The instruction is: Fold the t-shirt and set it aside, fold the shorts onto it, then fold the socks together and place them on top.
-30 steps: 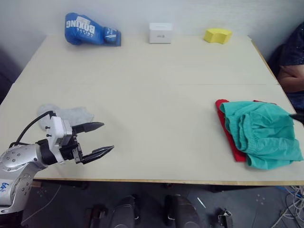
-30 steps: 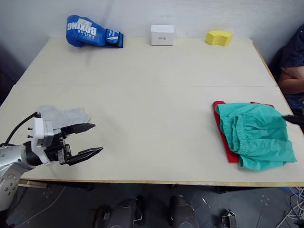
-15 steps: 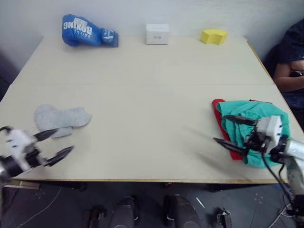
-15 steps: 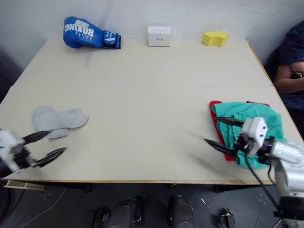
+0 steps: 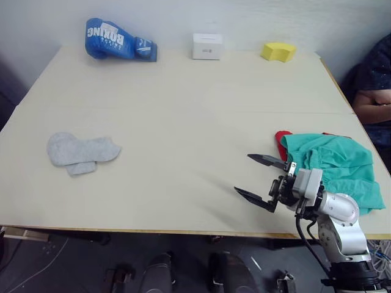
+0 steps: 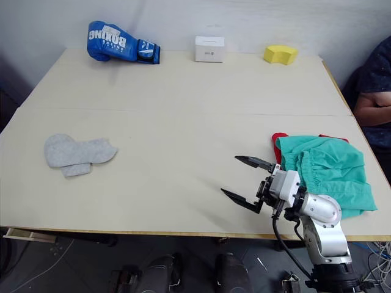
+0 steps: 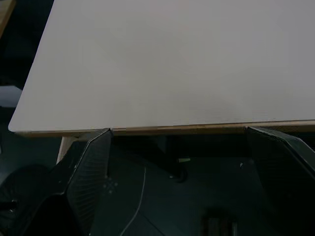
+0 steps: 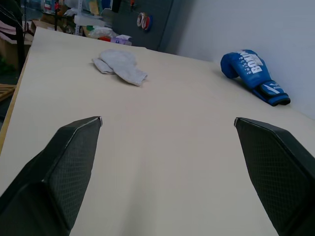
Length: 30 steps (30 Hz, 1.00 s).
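Note:
The teal shorts (image 5: 339, 168) lie bunched on the red t-shirt (image 5: 281, 138), which peeks out at their left edge, at the table's right side. The two grey socks (image 5: 79, 152) lie overlapping flat at the table's left, also seen far off as socks (image 8: 119, 65) in the right wrist view. My right gripper (image 5: 261, 179) hovers open and empty over the table near its front edge, just left of the clothes pile and pointing toward the socks. My left gripper (image 7: 177, 129) is open and empty, low in front of the table's front edge (image 7: 172, 129).
Along the back edge stand a blue boxing glove (image 5: 116, 38), a white box (image 5: 207, 46) and a yellow block (image 5: 278, 51). A person's arm (image 5: 374, 101) rests by the table's right edge.
My left gripper has pulled back from beside the socks and dropped lower, in front of the table's front edge. My right gripper came in over the shorts and moved left off the pile, staying open.

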### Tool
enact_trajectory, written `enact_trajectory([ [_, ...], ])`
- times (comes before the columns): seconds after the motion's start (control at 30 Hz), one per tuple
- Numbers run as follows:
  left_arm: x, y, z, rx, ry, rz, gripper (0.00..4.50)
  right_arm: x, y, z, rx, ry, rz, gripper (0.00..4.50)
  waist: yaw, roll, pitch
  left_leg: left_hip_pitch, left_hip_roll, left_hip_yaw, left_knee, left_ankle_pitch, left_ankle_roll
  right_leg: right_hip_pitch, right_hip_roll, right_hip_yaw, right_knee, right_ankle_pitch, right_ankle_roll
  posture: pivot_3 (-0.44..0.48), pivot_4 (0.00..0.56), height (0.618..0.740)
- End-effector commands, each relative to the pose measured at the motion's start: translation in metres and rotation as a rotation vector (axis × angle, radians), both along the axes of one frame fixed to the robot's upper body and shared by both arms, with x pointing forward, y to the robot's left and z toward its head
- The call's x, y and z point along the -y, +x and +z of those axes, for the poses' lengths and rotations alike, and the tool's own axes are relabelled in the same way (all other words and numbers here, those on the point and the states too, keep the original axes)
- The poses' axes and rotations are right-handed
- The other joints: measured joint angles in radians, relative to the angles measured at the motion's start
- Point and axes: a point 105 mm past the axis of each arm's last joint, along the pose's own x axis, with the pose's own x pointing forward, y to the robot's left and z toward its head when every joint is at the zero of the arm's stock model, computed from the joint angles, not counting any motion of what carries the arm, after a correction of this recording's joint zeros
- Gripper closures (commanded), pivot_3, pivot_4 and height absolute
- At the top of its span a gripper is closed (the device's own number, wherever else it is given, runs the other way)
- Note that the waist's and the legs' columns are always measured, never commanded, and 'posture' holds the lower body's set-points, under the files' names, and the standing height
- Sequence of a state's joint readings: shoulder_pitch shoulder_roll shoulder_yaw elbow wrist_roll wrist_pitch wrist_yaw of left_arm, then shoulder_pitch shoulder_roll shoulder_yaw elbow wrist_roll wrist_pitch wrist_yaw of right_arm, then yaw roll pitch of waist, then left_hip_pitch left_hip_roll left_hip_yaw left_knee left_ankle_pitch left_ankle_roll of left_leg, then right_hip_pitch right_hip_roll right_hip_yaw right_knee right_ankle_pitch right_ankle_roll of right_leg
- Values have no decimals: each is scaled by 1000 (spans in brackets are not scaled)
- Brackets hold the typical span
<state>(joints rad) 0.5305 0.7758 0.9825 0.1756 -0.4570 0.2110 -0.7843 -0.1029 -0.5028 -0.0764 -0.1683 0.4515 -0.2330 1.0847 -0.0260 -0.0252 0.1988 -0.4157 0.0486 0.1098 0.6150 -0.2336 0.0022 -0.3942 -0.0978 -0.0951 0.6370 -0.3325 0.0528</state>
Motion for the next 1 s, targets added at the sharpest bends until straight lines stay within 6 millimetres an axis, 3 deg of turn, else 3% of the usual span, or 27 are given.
enact_trajectory([
  [0.03, 27, 25, 31, 100, 32, -136, 0, -1, 1, 11, 38, -12, 13, 83, 0, -2, -1, 0, 0, 0, 0, 0, 0, 0, 0, 0, 0, 0, -1, 0, 150, 740],
  [0.17, 60, 64, 38, 29, 53, -316, 0, -8, 7, 28, 34, 26, 15, 83, -3, -2, -1, 0, 0, 1, -1, 0, -1, 0, 0, 0, 0, -1, -1, 0, 150, 740],
  [0.3, 71, 99, 38, -49, 87, -395, 0, -17, 12, 46, -1, 105, 14, 83, -4, 0, -1, 2, 0, 1, -2, 2, -3, 0, 0, 0, 6, -1, -2, 0, 150, 740],
  [0.53, 84, 161, 12, -179, 98, -526, 0, -20, 10, 47, -27, 93, 23, 83, -1, -1, -1, 6, 0, 6, -3, 3, -2, 0, 3, 2, 9, -2, -3, 0, 150, 740],
  [0.73, 90, 192, 8, -152, 89, -577, 0, -10, 4, 35, -52, 86, -28, 83, -2, -4, -3, 6, 0, 9, -2, 6, 2, 0, 3, 4, 10, -2, -1, 0, 150, 740],
  [0.83, 91, 197, -4, -204, 109, -596, 595, -7, -2, 28, -70, 79, -36, 0, -1, -4, -3, 6, 0, 9, -1, 6, 2, 0, 4, 4, 11, -2, 0, 0, 150, 740],
  [1.0, 94, 197, -13, -238, 96, -632, 2154, -7, -5, 35, -63, 106, -51, 0, -2, -4, -3, 10, 0, 12, -1, 8, 2, 0, 3, 7, 16, -2, 0, 0, 150, 740],
])
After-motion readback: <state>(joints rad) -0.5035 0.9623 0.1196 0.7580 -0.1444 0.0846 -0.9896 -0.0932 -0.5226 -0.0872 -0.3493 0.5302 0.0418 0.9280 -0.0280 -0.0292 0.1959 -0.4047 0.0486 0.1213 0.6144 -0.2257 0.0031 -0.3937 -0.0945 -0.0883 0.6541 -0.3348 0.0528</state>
